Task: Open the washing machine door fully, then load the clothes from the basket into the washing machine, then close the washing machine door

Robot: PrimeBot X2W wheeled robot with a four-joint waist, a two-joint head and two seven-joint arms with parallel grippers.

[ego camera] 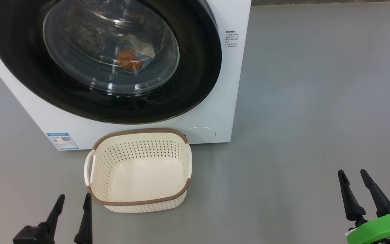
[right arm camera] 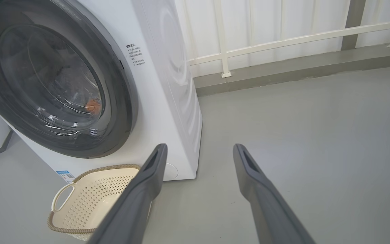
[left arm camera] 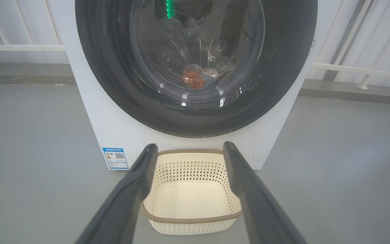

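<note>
Lying in the drum of the washing machine (ego camera: pixel 215 112), the clothes (ego camera: pixel 132 56) are seen through the glass of the washing machine door (ego camera: pixel 90 67), which is closed flush at the upper left of the head view, so the loading is judged done. The basket (ego camera: pixel 141 202) is set empty on the floor (ego camera: pixel 300 101) just before the machine, at lower centre, within easy reach of the drum. The left gripper (ego camera: pixel 74 196) at lower left and the right gripper (ego camera: pixel 352 173) at lower right are held spread and empty, well apart from everything, as nothing seems left to grasp.

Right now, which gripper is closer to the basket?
The left gripper, fingertips short of and above the basket; the right gripper sits far off to the other side.
</note>
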